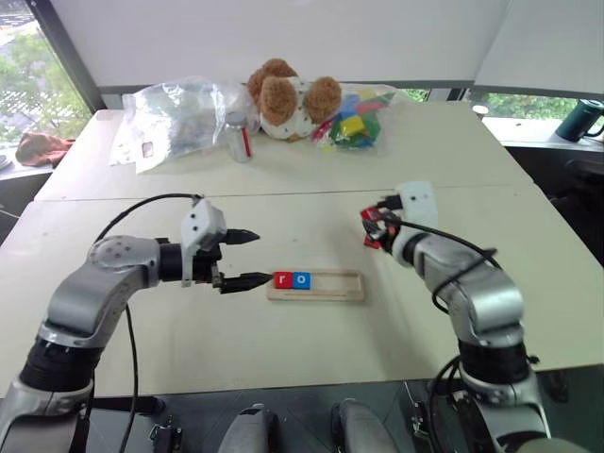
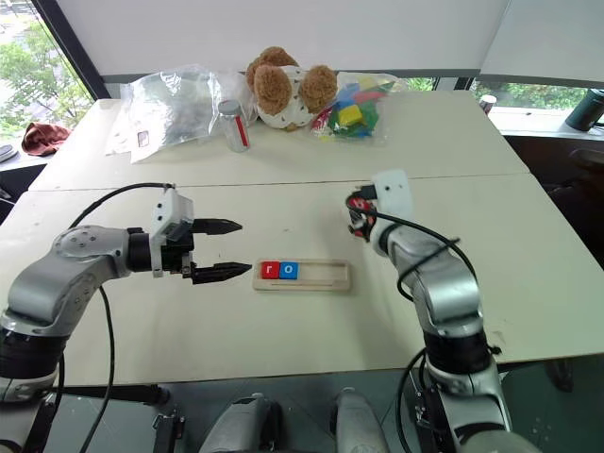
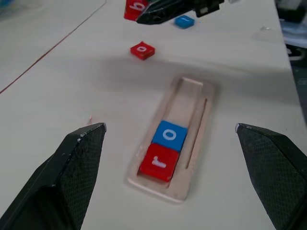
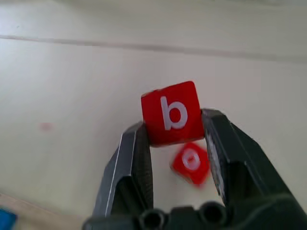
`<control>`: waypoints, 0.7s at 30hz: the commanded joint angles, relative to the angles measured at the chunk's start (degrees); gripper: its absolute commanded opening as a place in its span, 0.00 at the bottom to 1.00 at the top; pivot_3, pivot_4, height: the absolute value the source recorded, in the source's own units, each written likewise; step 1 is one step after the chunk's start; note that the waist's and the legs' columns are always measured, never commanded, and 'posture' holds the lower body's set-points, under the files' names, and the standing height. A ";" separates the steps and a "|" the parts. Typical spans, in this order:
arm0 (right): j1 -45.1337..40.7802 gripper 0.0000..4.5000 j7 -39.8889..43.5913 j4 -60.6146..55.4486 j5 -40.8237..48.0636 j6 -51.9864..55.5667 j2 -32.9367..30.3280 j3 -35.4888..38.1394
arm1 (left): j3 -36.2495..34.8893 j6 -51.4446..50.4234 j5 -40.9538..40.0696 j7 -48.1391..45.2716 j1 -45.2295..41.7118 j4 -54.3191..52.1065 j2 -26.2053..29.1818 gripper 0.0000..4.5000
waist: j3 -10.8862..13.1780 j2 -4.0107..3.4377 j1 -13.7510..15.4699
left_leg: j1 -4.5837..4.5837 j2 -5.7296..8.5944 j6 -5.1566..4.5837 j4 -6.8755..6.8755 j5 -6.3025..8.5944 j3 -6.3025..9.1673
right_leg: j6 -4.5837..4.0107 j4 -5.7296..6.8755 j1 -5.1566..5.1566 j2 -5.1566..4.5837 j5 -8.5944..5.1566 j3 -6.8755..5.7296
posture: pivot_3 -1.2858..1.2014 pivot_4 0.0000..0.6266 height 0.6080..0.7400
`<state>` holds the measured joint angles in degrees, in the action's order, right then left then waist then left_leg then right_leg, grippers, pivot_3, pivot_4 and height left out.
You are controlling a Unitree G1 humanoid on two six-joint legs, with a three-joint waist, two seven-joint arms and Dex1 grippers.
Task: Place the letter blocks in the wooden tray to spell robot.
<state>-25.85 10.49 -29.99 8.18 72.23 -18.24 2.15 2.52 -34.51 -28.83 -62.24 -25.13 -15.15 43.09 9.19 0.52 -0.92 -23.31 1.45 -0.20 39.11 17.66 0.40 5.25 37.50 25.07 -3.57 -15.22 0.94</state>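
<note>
While the right gripper [image 4: 175, 127] pinches the red "b" block [image 4: 172, 113] between its two black fingers, lifted off the table [image 1: 283, 359], the left gripper [image 1: 247, 258] hangs just beside the left end of the wooden tray [image 1: 330, 286], jaws wide, nothing betw. them.

Head views: tray lies flat near table centre, long axis left-right. Red "r" block [image 1: 282, 279] sits at the tray's left end, blue "o" block [image 1: 301, 279] touching it on its right; rest of groove bare. R gripper is up & to the right of the tray, well apart from it; its load reads only as a red patch there, letter not legible. At the far edge of the table: teddy bear [image 1: 288, 99], clear plastic bag [image 1: 175, 118], small can w/ red label [image 1: 241, 140], bag of multicolour toy blocks [image 1: 354, 121]. Dark mug [image 1: 580, 120] on a ledge far right.

L wrist view adds what the head views hide behind the R arm: a loose red "o" block [image 3: 142, 50] flat on the table beyond the tray's far end, plus a small blue block [image 3: 184, 21] further on, letter too small to tell. Also confirms r & o face-up, snug at the near end of the groove.

R wrist view gives the clear "b" on the held block, w/ the red "o" blurred on the table below it.
</note>
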 commanded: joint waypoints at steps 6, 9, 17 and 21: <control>14.02 0.25 -8.25 -11.65 -3.90 7.94 6.51 5.72 | 5.37 3.16 2.62 -4.55 -3.83 3.30 -0.97 1.00 | 0.00 -0.01 -0.09 | 0.08 0.02 -0.02 0.07 -0.02 -0.08 | 0.00 0.02 -0.05 0.05 0.00 0.05 | 0.52 0.24 1.00; 14.67 0.25 -9.91 -11.07 -4.58 7.83 9.09 6.98 | 5.83 3.63 3.06 -4.99 -4.15 3.98 -1.31 1.00 | 0.00 -0.01 -0.07 | 0.32 0.02 -0.02 0.07 -0.02 -0.12 | 0.00 0.07 -0.22 0.12 0.00 0.05 | 0.52 0.24 1.00; 14.51 0.81 -12.41 -10.45 -5.63 8.93 13.86 7.49 | 5.47 1.77 2.42 -4.53 -4.07 3.94 -2.66 1.00 | -0.01 -0.01 -0.03 | 0.47 -0.01 -0.02 0.04 -0.02 -0.09 | 0.00 0.05 -0.38 0.17 -0.01 0.07 | 0.52 0.24 1.00; 11.31 0.98 -11.84 -12.15 -6.28 5.12 10.32 8.45 | 3.98 0.44 1.63 -3.67 -4.57 4.68 -2.81 1.00 | 0.00 -0.02 -0.10 | 0.66 -0.01 -0.02 0.03 -0.01 -0.10 | -0.01 0.04 -0.53 0.14 -0.01 0.08 | 0.52 0.24 1.00</control>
<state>-12.02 -1.64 -39.26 2.36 80.49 -6.63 9.27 8.62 -33.77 -26.29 -66.14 -28.52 -10.05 39.93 9.20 0.51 -1.02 -22.65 1.44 -0.22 39.14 17.65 0.30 5.24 37.53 24.55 -3.43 -15.22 1.02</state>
